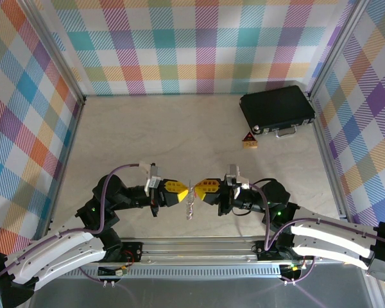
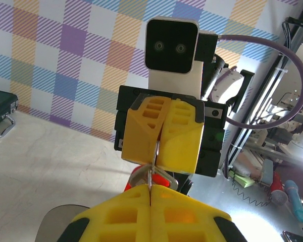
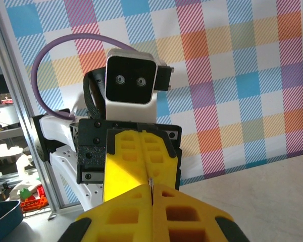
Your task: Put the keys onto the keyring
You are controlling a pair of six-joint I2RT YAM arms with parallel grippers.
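Top external shows both arms folded low with elbows out. The left end effector [image 1: 183,188] and right end effector [image 1: 199,187] meet tip to tip by the table's [image 1: 147,128] near edge, the keyring [image 1: 190,206] between them. Open table lies beyond, with a black case [image 1: 277,109] far right. Left wrist adds the red key [image 2: 161,179] just under the meeting fingers. Right wrist shows both pairs closed on thin metal.
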